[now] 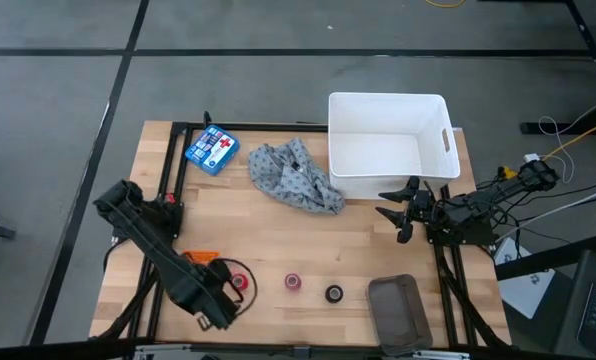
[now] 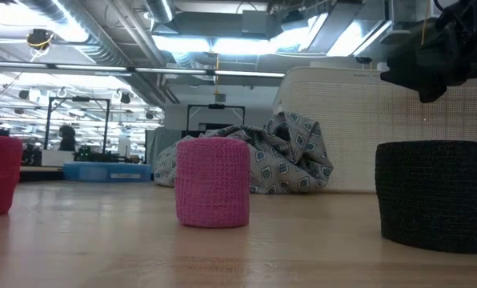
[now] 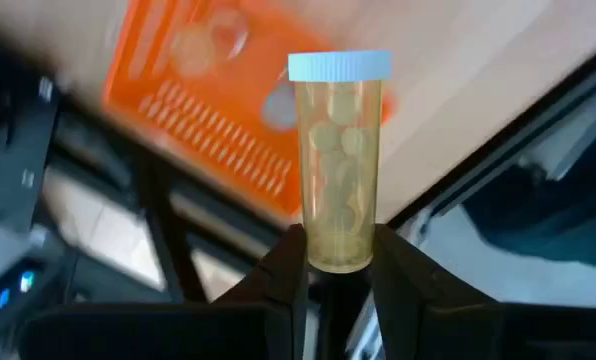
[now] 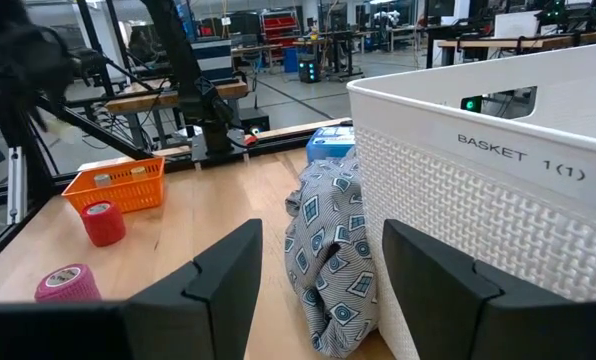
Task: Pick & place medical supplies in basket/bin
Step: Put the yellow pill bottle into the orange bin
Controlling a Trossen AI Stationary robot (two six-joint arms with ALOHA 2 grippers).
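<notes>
My left gripper (image 3: 340,250) is at the table's near left (image 1: 218,295), shut on a small yellowish pill bottle (image 3: 338,165) with a pale blue cap. The orange basket (image 3: 208,110) lies just beyond the bottle (image 1: 203,258). The red roll (image 1: 240,281), pink roll (image 1: 293,282) and black roll (image 1: 334,293) stand on end along the near side. The grey patterned cloth (image 1: 296,178) lies crumpled against the white bin (image 1: 388,145). My right gripper (image 1: 403,210) hangs open near the bin's near wall and touches nothing. My left gripper pinches the pill bottle's bottom end (image 3: 338,255) between its two fingers. The bottle sticks out past the fingertips in line with them, and its capped end (image 3: 339,66) points away. It is lifted clear, with the basket behind it.
A blue box with a red cross (image 1: 211,150) sits at the far left. A dark grey tray (image 1: 393,310) lies at the near right. Bare wood shows mid-table between the cloth and the rolls. In the low view the pink roll (image 2: 213,182) and black roll (image 2: 432,194) stand closest.
</notes>
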